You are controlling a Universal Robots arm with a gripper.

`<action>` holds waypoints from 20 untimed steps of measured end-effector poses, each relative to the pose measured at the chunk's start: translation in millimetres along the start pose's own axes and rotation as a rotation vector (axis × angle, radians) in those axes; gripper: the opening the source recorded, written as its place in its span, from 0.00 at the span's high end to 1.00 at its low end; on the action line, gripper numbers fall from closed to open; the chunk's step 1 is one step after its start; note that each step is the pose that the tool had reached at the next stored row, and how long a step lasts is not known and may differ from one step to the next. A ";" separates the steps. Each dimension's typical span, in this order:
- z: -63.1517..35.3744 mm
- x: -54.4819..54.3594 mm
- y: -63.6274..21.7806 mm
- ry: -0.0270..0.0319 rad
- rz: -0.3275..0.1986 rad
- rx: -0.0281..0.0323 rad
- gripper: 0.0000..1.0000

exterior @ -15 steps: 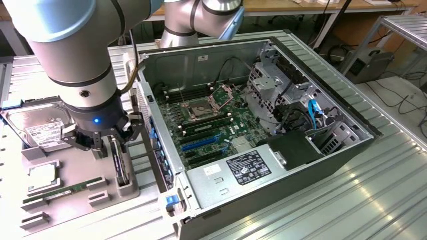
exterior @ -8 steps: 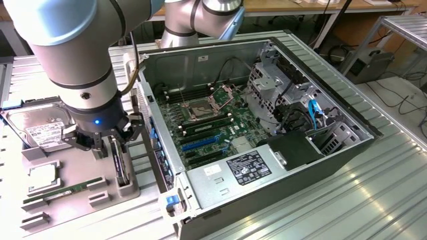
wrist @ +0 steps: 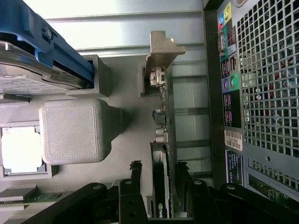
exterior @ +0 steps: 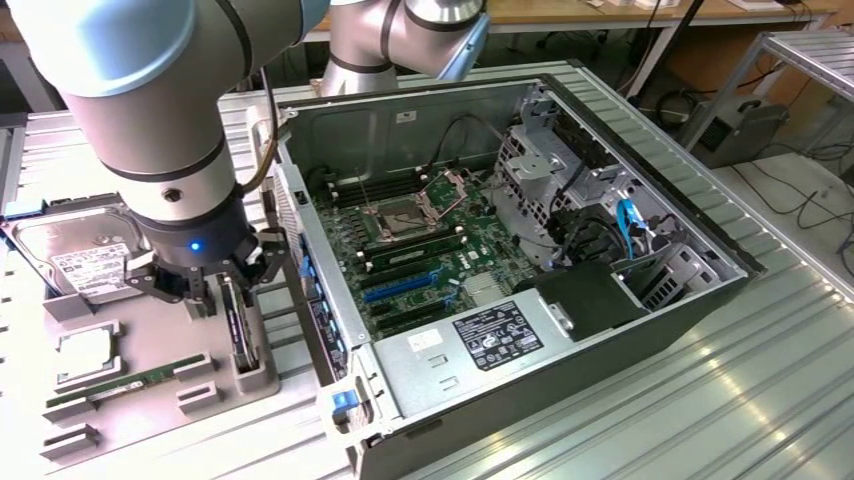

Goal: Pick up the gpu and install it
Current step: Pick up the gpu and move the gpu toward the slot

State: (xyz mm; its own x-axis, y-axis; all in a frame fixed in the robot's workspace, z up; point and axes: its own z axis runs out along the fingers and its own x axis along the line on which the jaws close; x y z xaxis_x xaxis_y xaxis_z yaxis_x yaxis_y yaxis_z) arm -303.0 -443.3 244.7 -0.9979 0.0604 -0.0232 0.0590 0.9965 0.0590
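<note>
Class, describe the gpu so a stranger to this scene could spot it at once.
At the exterior view's left of the open computer case lies a grey tray. The gpu stands on edge nearest the case, straddled by the open hand: thin and black, unlike the silver hard drive and green RAM stick.

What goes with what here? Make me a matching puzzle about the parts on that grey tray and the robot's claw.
1. thin black gpu card with silvery bracket
2. silver labelled hard drive
3. narrow green RAM stick
4. black gripper

A. lying flat at the tray's near end
B. open, straddling the card
C. standing on edge in a grey holder
D. label facing the near end, at the tray's far end

Pairs: 1-C, 2-D, 3-A, 4-B
</note>
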 end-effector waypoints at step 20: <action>0.3 0.0 -0.3 0.0018 -0.031 -0.0008 0.74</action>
State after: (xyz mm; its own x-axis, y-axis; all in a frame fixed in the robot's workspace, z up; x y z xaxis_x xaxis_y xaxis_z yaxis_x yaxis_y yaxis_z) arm -303.0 -443.6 244.4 -0.9993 0.0290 -0.0232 0.0276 0.9979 0.0590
